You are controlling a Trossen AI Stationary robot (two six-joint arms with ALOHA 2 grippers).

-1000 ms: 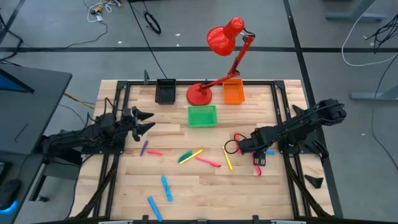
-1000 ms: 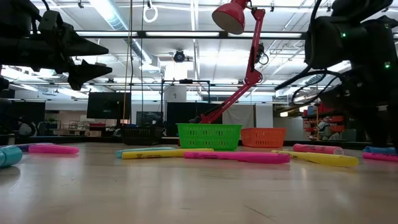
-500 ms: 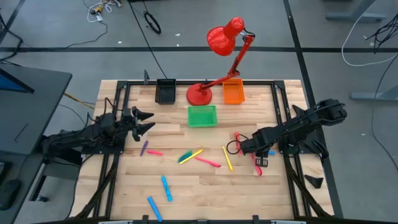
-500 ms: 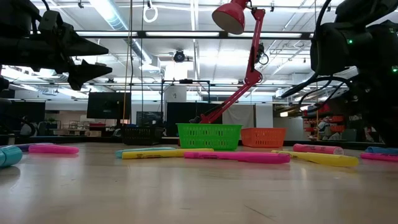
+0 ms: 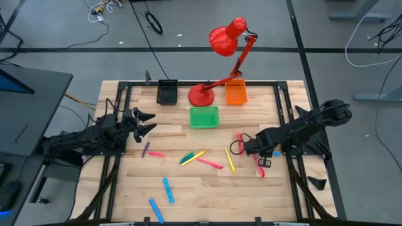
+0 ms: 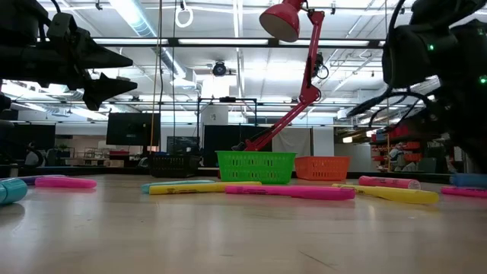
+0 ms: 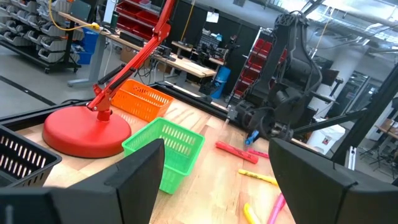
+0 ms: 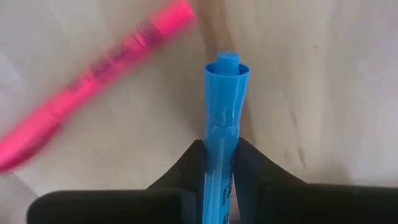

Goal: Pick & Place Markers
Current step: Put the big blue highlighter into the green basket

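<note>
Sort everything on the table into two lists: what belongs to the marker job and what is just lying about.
Belongs to the job:
- blue marker clamped in the right gripper
- pink marker beside it
- loose markers on the table
- left gripper, open, waiting

Lying about:
- red lamp
- black bin
- green bin
- orange bin

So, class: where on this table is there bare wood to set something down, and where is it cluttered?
Free: the near right corner of the table, beyond the two blue markers. Also the strip between the black bin and the left tool. Crowded: mid-table, where the yellow marker and pink marker lie beside the right tool.
</note>
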